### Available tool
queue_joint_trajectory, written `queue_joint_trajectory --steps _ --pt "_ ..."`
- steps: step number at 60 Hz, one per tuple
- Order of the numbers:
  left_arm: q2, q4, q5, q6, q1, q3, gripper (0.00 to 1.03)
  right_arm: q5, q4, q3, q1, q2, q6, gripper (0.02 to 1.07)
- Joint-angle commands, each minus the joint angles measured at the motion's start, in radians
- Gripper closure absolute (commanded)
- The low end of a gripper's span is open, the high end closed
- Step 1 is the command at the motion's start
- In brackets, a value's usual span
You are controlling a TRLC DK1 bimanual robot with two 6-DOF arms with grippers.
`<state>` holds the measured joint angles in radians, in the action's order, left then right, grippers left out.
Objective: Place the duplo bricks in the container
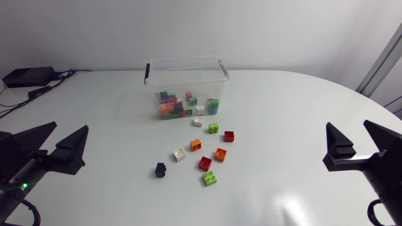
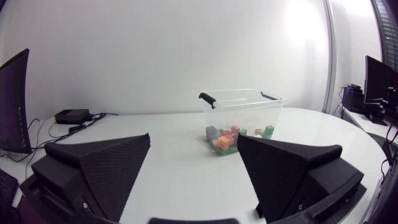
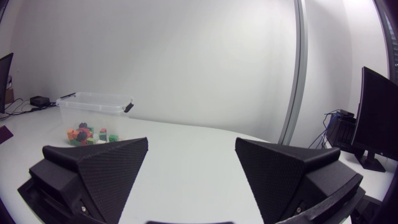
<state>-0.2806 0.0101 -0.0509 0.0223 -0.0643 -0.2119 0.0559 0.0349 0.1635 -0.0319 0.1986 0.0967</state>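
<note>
Hanging spread wide near the table's front corners, our left gripper (image 1: 69, 130) and right gripper (image 1: 347, 125) both hold nothing. The clear container (image 1: 186, 60) stands lidless at the far middle of the white table (image 1: 289, 107), with a heap of mixed bricks (image 1: 182, 105) already inside. Nine loose bricks lie scattered in front of it, well apart from both grippers. A white brick (image 1: 198, 122) sits nearest the container wall, a lime brick (image 1: 210, 178) is closest to us, and a black brick (image 1: 161, 169) stands a little off by itself.

We judge these bricks to be light, rigid and not fragile, with smooth sides that may slip. We would pinch each across two flat opposite walls, low on the body and clear of the studs. Our fingers are broad and the bricks small, so close neighbours could get nudged. The black brick looks the easiest to start with.
</note>
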Motion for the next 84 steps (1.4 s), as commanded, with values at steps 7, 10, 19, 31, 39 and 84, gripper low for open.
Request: queue_joint_trajectory --steps 7,10,19,31,39,84 --pt "-0.262 -0.001 -0.001 0.011 -0.092 -0.136 0.08 -0.001 0.033 0.091 -0.04 0.179 -0.025 0.06" --pt "-0.325 0.008 0.003 0.019 -0.108 -0.169 0.08 0.001 0.04 0.102 -0.053 0.217 -0.025 0.06" --pt "-0.542 0.096 0.028 0.068 -0.175 -0.288 0.11 0.001 0.039 0.157 -0.08 0.357 -0.038 0.07" --pt "-0.812 0.131 0.013 0.146 -0.235 -0.374 0.13 0.007 -0.046 0.254 -0.126 0.533 -0.038 0.07" --pt "-0.996 0.209 -0.01 0.378 -0.246 -0.475 0.13 -0.031 -0.124 0.321 -0.149 0.622 -0.037 0.07" --pt "-1.269 0.452 -0.228 1.076 -0.339 -0.589 0.13 -0.218 -0.337 0.534 -0.18 1.001 0.321 0.12"
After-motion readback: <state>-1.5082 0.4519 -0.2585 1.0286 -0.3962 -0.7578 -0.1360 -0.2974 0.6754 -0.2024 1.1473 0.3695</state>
